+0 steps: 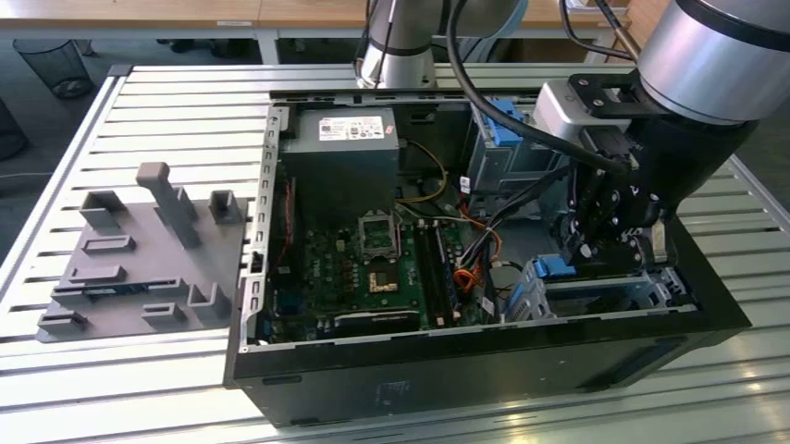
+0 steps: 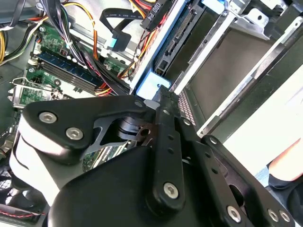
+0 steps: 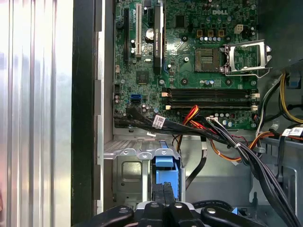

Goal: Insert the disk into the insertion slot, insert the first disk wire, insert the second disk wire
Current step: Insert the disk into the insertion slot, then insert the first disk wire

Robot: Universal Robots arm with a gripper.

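Disk (image 3: 165, 172) sits in the insertion slot (image 3: 125, 163) down in the case (image 3: 85, 118) corner, long axis pretty much in line with the jaws, which look clenched together right up against its blue end.

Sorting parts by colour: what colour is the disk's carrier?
Bright blue; the carrier shows best in the first wrist view.
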